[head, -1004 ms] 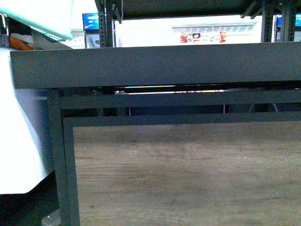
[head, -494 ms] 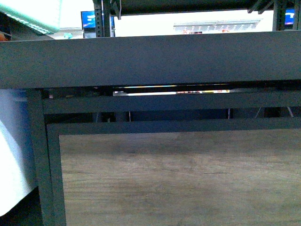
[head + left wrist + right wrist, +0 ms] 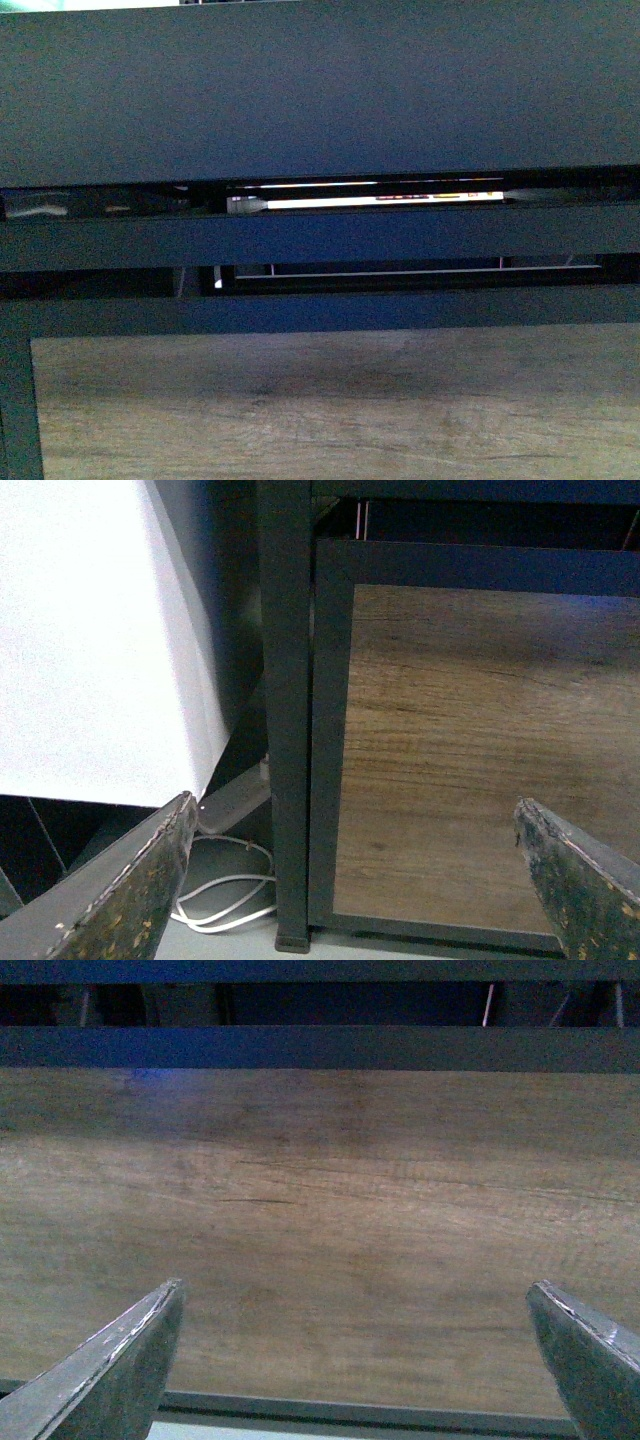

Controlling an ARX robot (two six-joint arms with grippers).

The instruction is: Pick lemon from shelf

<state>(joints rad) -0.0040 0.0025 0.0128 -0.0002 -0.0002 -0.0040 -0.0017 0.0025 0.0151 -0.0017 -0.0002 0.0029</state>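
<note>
Zero progress, honestly: no lemon in view, only the shelf [image 3: 320, 90] up close; left gripper [image 3: 353, 802] and right gripper [image 3: 355, 1286] both splayed, empty.

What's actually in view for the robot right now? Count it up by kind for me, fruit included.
Lemons: 0 in view
Shelf: 1, dark frame with a wood-look panel
Fingers: 4, left fingers and right fingers, both pairs spread open
White cloth: 1
White cable: 1
Total: 7
</note>
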